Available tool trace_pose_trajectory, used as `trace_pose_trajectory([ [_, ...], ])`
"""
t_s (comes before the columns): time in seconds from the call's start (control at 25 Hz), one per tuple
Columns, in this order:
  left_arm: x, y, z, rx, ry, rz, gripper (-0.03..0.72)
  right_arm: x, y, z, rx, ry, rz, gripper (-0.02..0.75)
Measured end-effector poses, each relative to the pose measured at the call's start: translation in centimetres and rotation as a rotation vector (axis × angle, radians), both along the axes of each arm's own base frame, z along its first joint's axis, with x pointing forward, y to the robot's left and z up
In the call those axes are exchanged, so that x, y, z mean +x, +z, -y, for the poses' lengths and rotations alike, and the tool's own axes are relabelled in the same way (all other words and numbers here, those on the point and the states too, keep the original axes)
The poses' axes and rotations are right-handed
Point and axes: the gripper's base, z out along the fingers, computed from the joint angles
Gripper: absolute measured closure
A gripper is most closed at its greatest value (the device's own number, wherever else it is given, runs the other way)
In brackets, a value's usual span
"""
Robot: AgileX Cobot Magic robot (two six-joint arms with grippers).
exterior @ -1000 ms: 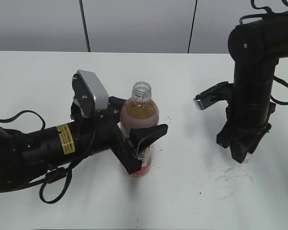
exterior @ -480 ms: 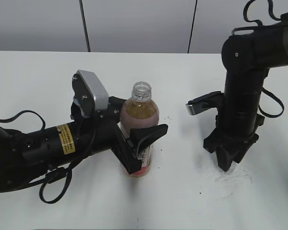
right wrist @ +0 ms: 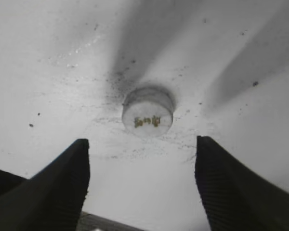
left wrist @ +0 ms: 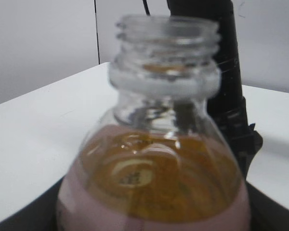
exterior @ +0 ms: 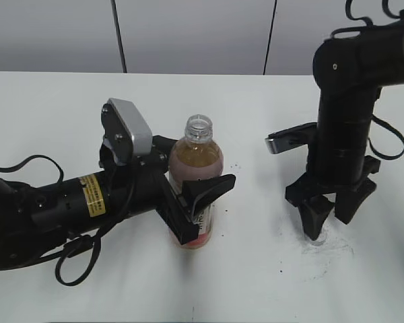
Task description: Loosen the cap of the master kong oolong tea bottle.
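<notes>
The master kong oolong tea bottle point(exterior: 196, 171) stands upright on the white table, its threaded neck point(left wrist: 166, 48) open with no cap on it. My left gripper point(exterior: 198, 163) is shut on the bottle's body from the side, one finger point(exterior: 212, 188) across the pink label. The small white cap point(right wrist: 148, 111) lies flat on the table at the right, dark mark up. My right gripper point(right wrist: 143, 143) hangs just above it, open, its fingers point(right wrist: 62, 183) on either side and clear of the cap. From the exterior view that gripper point(exterior: 328, 225) points straight down.
Dark scuff marks point(exterior: 326, 249) spread on the table round the cap. The left arm's body and loose cable point(exterior: 74, 259) lie low across the left of the table. The table's far edge point(exterior: 188, 73) meets a grey wall.
My right arm shifted a little left and down, then its jaws spread, leaving the cap on the table. The left gripper and bottle have not moved.
</notes>
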Motion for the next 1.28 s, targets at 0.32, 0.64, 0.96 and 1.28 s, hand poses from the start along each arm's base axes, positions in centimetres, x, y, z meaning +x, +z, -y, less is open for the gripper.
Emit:
trace_pose_trajectory([
  [0.32,0.0,0.0,0.0,0.000,0.000,0.000,0.244,-1.6,7.8,0.6,0.046,-0.044,0.128,0.222],
  [0.64,0.0,0.0,0.0,0.001,0.000,0.000,0.242,-4.1,14.7,1.6,0.126,-0.047,0.315,0.222],
  [0.96,0.1,0.0,-0.1,-0.001,0.010,0.000,0.172,-4.3,15.2,1.8,0.122,-0.044,0.334,0.222],
  [1.28,0.1,0.0,-0.1,-0.002,0.011,0.002,0.111,-4.3,15.2,1.9,0.112,-0.046,0.338,0.222],
])
